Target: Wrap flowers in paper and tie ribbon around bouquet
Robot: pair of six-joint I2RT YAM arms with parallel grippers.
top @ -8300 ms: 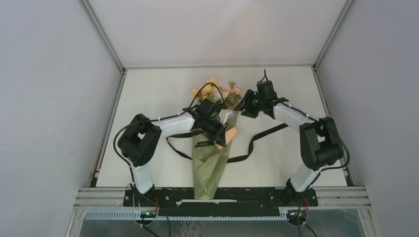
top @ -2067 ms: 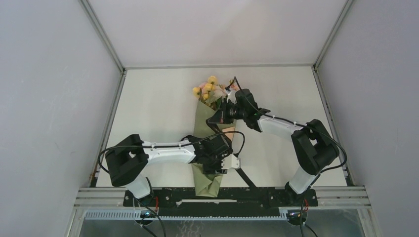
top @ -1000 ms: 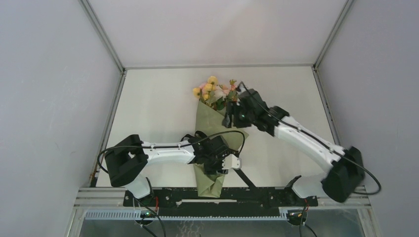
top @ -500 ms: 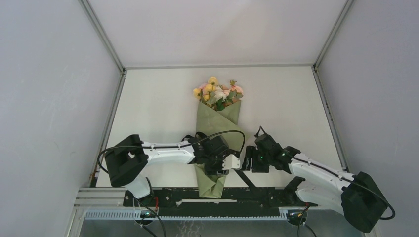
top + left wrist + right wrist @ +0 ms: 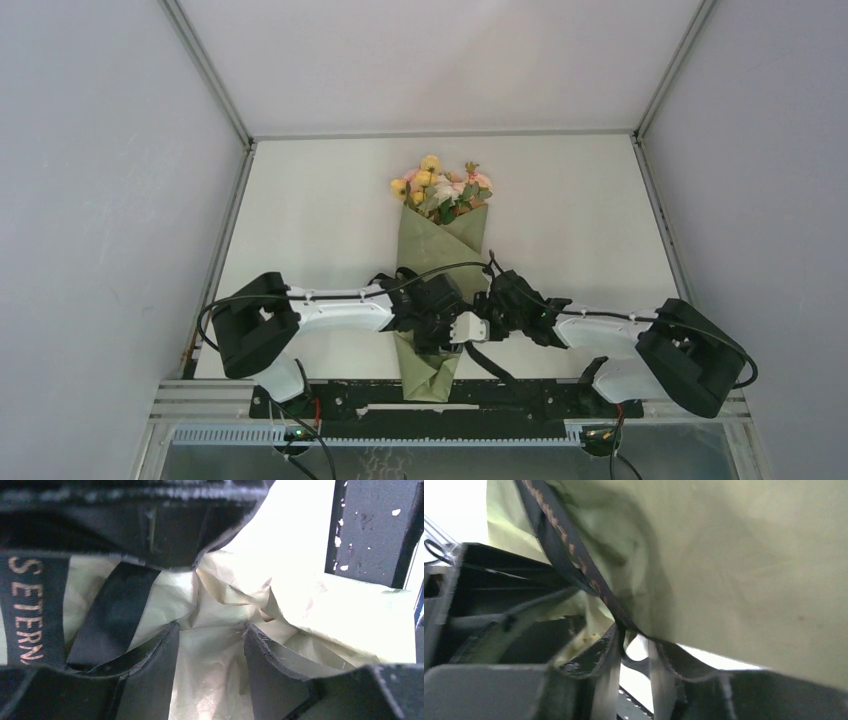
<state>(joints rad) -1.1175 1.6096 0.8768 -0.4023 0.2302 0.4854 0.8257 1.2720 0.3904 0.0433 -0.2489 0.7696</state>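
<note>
Nearest us, the left gripper (image 5: 209,645) is part open around bunched paper (image 5: 310,605) low on the bouquet (image 5: 440,250). Just beside it, the right gripper (image 5: 634,640) straddles the ribbon (image 5: 574,555), fingers narrowly apart; biting or not, I can't tell. The danger is that the floppy ribbon slips free, or a tug drags the bouquet sideways. The flowers (image 5: 440,188) lie at the far end.

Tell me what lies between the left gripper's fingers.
Crinkled paper fills the gap between the left gripper's fingers, as the left wrist view shows; the ribbon lies farther left in that picture.
</note>
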